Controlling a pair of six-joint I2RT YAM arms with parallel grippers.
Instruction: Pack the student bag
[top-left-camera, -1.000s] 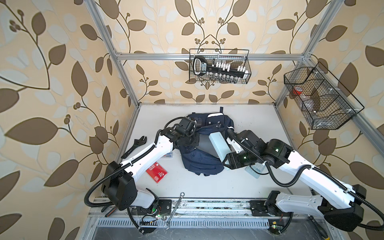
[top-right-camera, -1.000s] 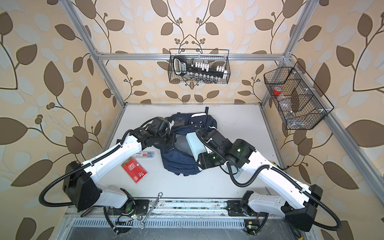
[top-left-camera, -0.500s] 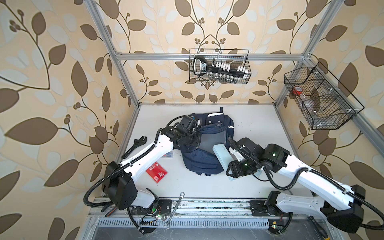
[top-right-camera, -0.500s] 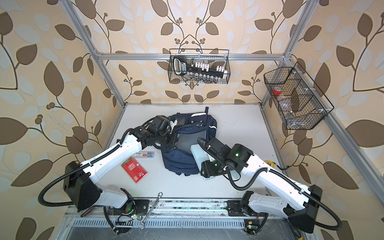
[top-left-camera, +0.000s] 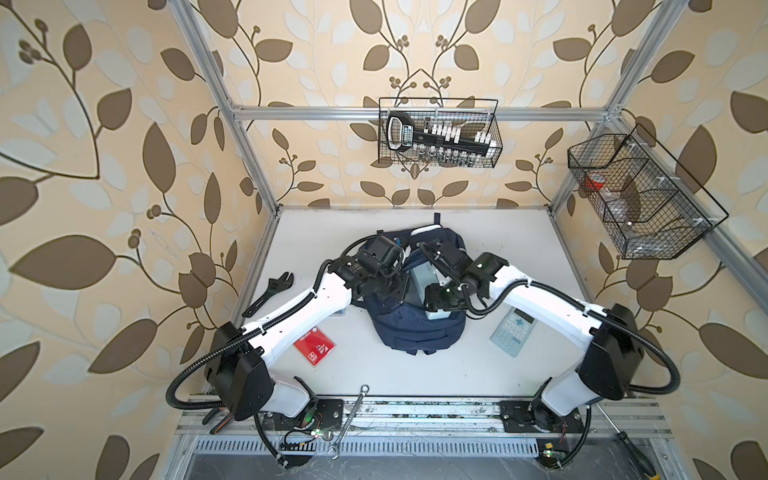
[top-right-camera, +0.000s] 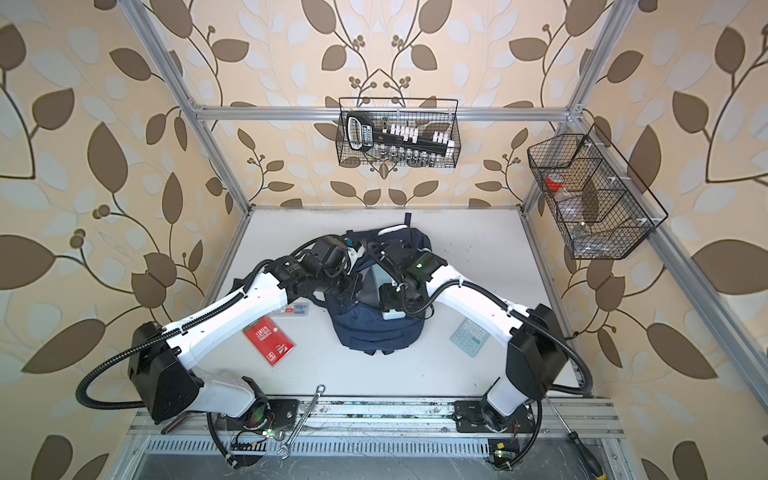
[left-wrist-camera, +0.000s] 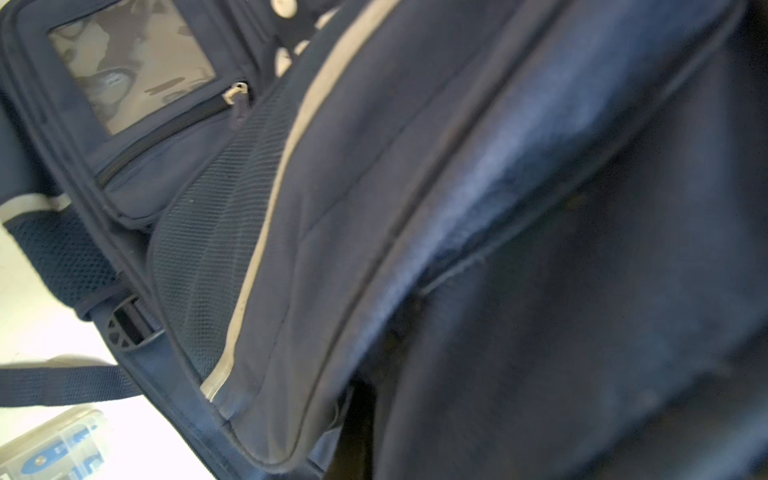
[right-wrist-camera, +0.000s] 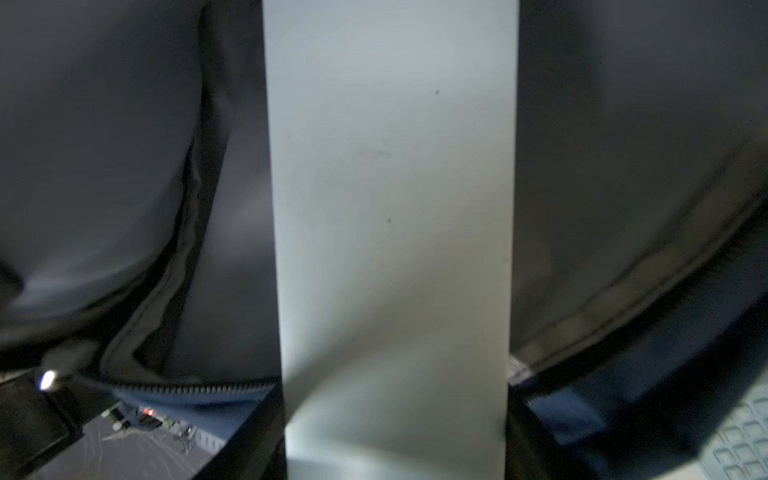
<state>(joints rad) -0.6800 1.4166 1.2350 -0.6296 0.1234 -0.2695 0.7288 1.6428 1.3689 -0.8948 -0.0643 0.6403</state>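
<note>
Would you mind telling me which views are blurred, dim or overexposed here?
Both top views: sharp and evenly lit. Left wrist: student bag soft at close range, table blown out white. Right wrist: dim inside the bag, pale box out of focus.

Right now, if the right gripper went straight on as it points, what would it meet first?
Probably the dark inner lining of the student bag, met first by the pale box in the right gripper; depth is unclear.

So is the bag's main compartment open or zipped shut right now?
Open. The student bag gapes: in the right wrist view its zipper teeth lie parted and a pale box reaches into the dark inside.
</note>
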